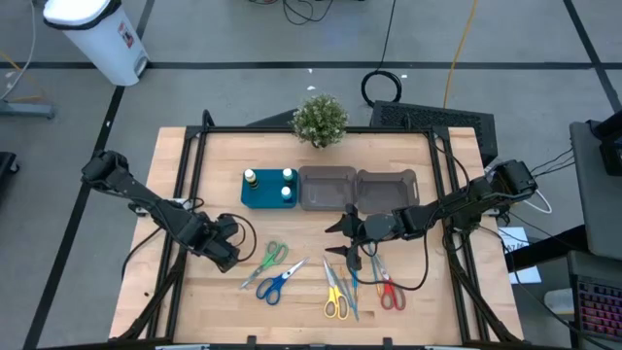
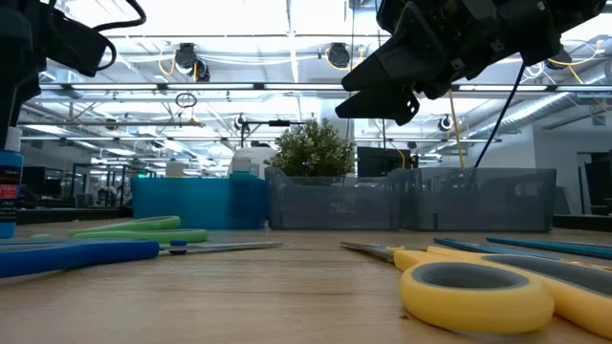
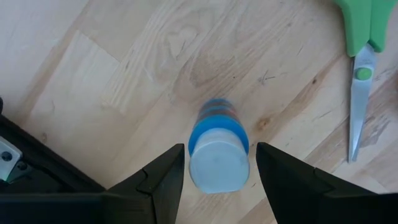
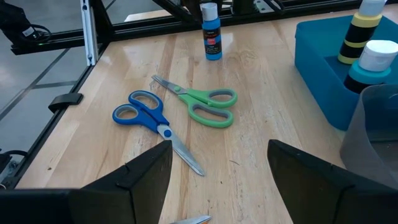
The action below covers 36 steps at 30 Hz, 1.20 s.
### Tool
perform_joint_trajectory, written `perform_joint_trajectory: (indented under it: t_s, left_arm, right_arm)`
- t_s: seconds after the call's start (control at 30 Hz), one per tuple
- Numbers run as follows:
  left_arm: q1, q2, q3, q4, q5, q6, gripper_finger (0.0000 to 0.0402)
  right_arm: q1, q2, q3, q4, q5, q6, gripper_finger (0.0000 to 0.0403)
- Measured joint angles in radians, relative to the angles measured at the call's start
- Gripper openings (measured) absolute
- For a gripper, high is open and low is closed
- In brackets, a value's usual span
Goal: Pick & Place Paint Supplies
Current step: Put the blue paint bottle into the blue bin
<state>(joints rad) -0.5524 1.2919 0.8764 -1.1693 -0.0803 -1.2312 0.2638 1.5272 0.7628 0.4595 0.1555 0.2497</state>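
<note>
The wooden worktop (image 1: 311,301) carries, toward its far edge, a teal square tray (image 1: 260,192) and beside it two grey translucent bins (image 1: 358,188), with a small potted plant (image 1: 320,120) at the far edge itself.

Only the high view shows the whole layout. The left gripper (image 1: 233,239) sits near the worktop's left edge, and the right gripper (image 1: 342,239) hangs just in front of the bins, right of the middle. Three white-capped bottles (image 1: 287,192) stand in the tray. In front lie the green scissors (image 1: 272,256), the blue scissors (image 1: 277,282), the yellow scissors (image 1: 335,299), the red scissors (image 1: 388,292) and thin blue sticks (image 1: 352,290) between the last two.

The low view adds height. The right gripper (image 2: 378,94) is well above the wood with nothing between its spread fingers, while the yellow scissors (image 2: 478,291) lie flat and nearest the front edge.

The left wrist view shows the fourth bottle, the blue paint bottle (image 3: 217,148). It stands upright on the wood between the left gripper's (image 3: 219,168) spread fingers, which flank its white cap with a gap on each side, so it is not gripped.

The right wrist view shows that same bottle (image 4: 211,31) standing upright near the worktop's left edge, beyond the green scissors (image 4: 208,104) and blue scissors (image 4: 148,118). All of these are well apart from the right gripper (image 4: 219,165).
</note>
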Motion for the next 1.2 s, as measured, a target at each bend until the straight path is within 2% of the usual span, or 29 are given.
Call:
perform_joint_trajectory:
  t_s: [0.5,0.6,0.77,1.03,1.2]
  left_arm:
    - [0.000,0.000,0.000,-0.002,0.000,-0.002,0.0208]
    - [0.000,0.000,0.000,-0.002,0.001,-0.003,0.0188]
    - [0.000,-0.002,0.000,-0.001,0.001,-0.004,0.0121]
    - [0.009,-0.017,0.011,-0.009,0.002,0.028,0.0121]
    - [0.041,-0.018,0.060,-0.015,-0.002,0.111,0.0121]
  right_arm:
    - [0.000,0.000,0.000,0.000,0.000,0.000,0.0254]
    - [0.000,0.000,0.000,0.000,0.000,0.000,0.0254]
    - [0.000,0.000,0.000,0.000,0.000,0.000,0.0254]
    - [0.000,0.000,0.000,0.000,0.000,0.000,0.0254]
    - [0.000,0.000,0.000,0.000,0.000,0.000,0.0254]
